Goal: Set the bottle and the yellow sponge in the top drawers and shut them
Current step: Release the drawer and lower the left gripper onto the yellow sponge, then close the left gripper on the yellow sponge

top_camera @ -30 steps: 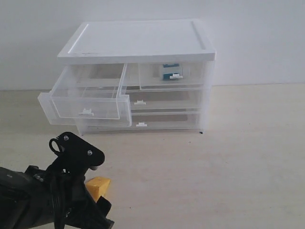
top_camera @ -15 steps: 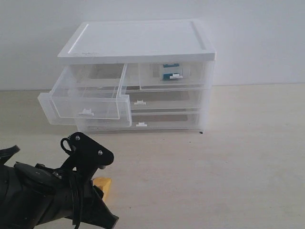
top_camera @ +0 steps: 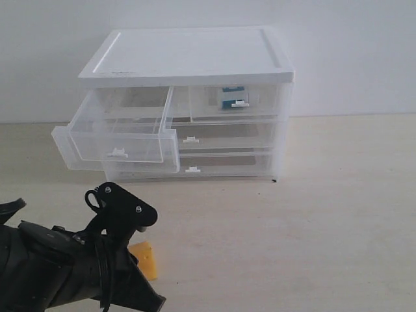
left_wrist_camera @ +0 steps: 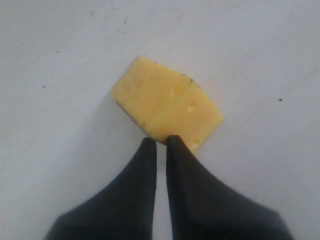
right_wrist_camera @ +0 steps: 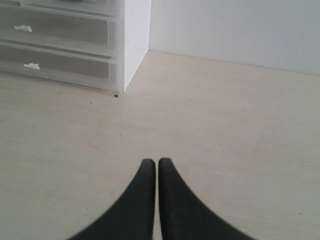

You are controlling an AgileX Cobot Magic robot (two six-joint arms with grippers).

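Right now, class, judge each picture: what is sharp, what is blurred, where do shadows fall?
Exterior view: even light, cabinet sharp. Left wrist view: sponge crisp with a soft shadow along one side, left gripper slightly soft. Right wrist view: right gripper blurred at its edges, table in focus.

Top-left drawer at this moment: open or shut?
Open. The top-left drawer juts well forward of the cabinet, while the top-right drawer sits flush.
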